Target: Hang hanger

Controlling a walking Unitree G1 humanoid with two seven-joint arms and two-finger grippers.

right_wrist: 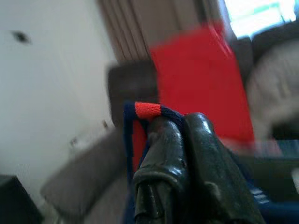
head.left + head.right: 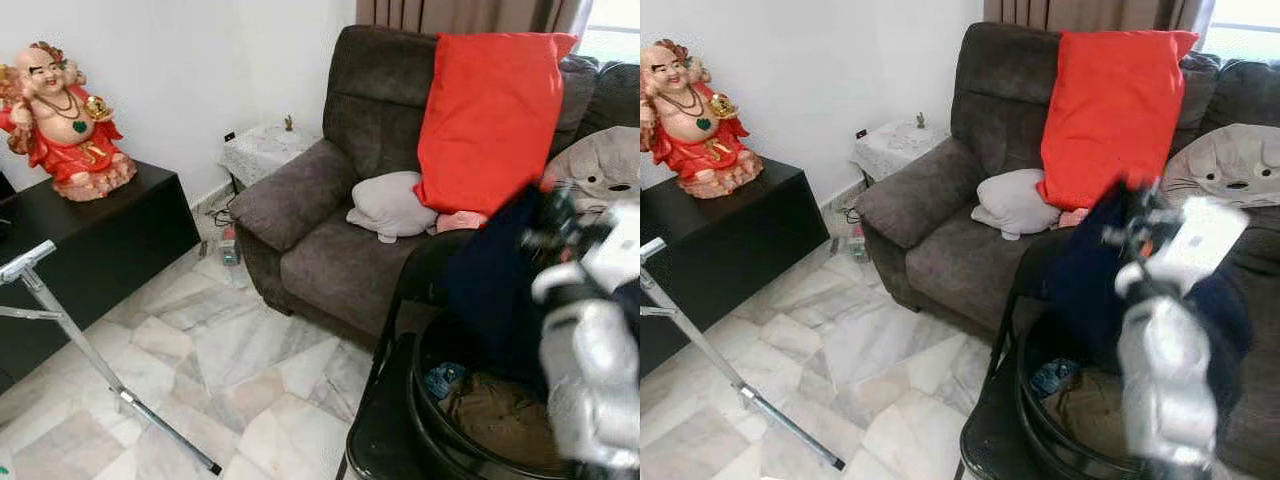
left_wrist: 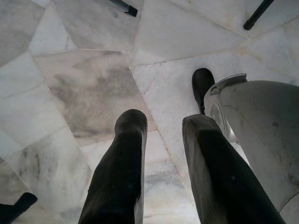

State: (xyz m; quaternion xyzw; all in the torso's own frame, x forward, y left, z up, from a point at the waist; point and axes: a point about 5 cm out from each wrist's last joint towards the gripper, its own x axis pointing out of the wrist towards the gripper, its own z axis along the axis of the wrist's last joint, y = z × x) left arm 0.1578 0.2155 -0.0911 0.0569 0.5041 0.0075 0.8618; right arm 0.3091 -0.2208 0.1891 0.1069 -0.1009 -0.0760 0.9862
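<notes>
At far left, a red laughing figurine sits on a black desk, and below it the metal legs of a drying rack splay across the marble floor, likely where the garment is meant to end up. The left gripper hangs idle over that floor, its fingers a moderate gap apart and holding nothing. Further right stands a dark sofa with a red cushion, and before it a black laundry basket with clothes inside. Above the basket, the right gripper is raised, its fingers pinched tight on a navy garment with an orange-red trim, lifted clear so it hangs free. I cannot make out a hanger.
</notes>
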